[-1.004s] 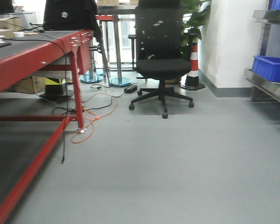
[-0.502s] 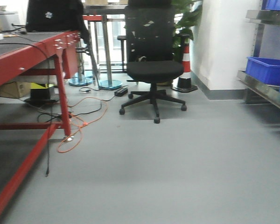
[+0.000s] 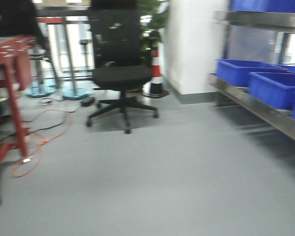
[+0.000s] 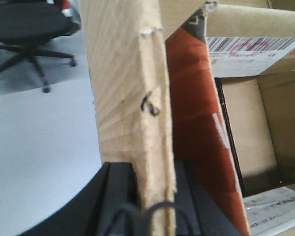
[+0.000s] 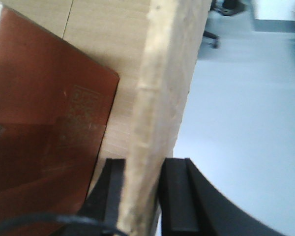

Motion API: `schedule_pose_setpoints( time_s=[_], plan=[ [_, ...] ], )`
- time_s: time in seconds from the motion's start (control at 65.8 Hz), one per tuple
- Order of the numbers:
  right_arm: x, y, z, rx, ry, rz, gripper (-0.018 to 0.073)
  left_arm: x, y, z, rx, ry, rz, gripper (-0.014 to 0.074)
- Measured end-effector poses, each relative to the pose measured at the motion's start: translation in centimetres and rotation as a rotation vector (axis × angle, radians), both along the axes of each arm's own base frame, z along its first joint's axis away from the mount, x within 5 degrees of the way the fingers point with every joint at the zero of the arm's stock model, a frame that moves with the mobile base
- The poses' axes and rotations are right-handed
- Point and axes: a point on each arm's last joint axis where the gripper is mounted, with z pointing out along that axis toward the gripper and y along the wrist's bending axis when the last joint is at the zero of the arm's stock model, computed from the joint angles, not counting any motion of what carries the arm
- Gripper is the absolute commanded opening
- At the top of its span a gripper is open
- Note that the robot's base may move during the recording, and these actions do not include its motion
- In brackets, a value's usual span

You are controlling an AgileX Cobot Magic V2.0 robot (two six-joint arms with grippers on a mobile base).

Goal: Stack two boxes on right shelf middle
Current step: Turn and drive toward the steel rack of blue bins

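An open brown cardboard box [image 4: 246,123] fills both wrist views; I see no second box. My left gripper [image 4: 155,189] is shut on the box's upright left wall [image 4: 128,73], one black finger on each face. A reddish-brown flap [image 4: 191,98] lies inside that wall. My right gripper [image 5: 142,184] is shut on the opposite wall [image 5: 162,88], with a reddish-brown panel [image 5: 44,113] to its left. The right shelf [image 3: 258,108] is a steel rack at the right of the front view. Two of its levels show, and I cannot tell which is the middle. The box and both grippers are outside the front view.
Blue plastic bins [image 3: 275,88] fill the lower visible shelf level, and more blue bins [image 3: 265,5] sit on the upper one. A black office chair [image 3: 120,73] stands ahead left, a traffic cone [image 3: 156,73] behind it. A red-framed table [image 3: 12,83] and orange cable [image 3: 39,142] are at far left.
The front view has swung right: the chair and red table slid left, and much more of the steel shelf with blue bins came into view. The picture is now blurred by motion.
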Motion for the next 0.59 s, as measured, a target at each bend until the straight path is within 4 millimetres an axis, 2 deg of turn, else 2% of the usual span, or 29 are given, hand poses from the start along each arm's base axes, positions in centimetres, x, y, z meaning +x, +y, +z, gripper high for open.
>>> schedule_pose_setpoints(
  time_s=[0.593],
  plan=[
    [0.00, 0.00, 0.00, 0.000, 0.000, 0.000, -0.0153, 0.00, 0.00, 0.00, 0.000, 0.000, 0.000, -0.0111]
  ],
)
